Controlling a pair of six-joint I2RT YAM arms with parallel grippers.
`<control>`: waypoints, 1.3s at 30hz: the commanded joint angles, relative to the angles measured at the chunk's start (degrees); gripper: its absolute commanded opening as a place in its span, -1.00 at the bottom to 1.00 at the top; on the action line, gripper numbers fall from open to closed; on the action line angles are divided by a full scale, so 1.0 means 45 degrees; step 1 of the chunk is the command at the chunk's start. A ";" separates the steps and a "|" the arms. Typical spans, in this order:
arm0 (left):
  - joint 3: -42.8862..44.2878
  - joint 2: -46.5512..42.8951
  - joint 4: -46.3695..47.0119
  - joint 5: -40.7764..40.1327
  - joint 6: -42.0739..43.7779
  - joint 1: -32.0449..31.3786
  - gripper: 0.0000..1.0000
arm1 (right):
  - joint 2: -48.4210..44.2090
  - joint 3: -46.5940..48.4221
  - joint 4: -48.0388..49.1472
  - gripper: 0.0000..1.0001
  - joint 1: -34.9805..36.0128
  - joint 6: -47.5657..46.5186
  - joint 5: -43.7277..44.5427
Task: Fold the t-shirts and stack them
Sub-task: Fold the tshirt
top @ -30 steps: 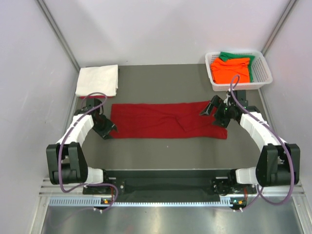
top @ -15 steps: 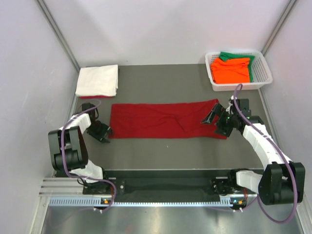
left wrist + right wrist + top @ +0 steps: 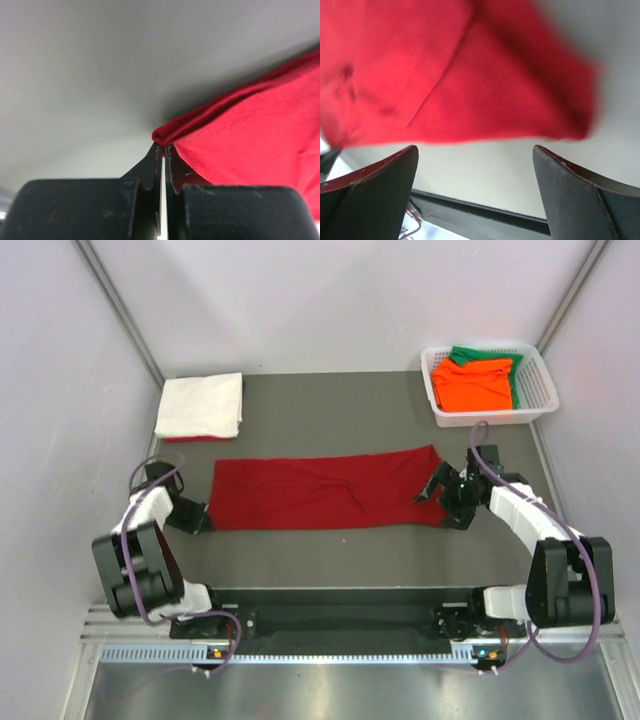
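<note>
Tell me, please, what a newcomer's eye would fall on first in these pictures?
A dark red cloth t-shirt, folded into a long strip across the grey table, stands out most. The left gripper is shut at its left corner; the right gripper stands open at its right end. Far right, a white plastic lattice basket holds an orange cloth shirt and a green cloth shirt; a folded white cloth shirt lies far left.
</note>
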 commanded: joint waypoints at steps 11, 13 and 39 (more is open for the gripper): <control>-0.1243 -0.4051 -0.1780 -0.3424 -0.1092 0.1305 -0.66 | 0.4574 0.5684 0.1471 0.84 0.0367 -0.2825 0.2309; -0.0503 -0.3934 -0.1917 -0.3699 -0.0838 0.1285 -0.31 | 0.5101 0.5901 0.1862 0.74 0.0426 -0.3197 0.2309; 0.2997 -0.1942 0.0601 0.0049 0.1702 -0.2972 -0.31 | 0.9752 0.9886 0.1377 -0.10 0.1519 -0.6947 0.2367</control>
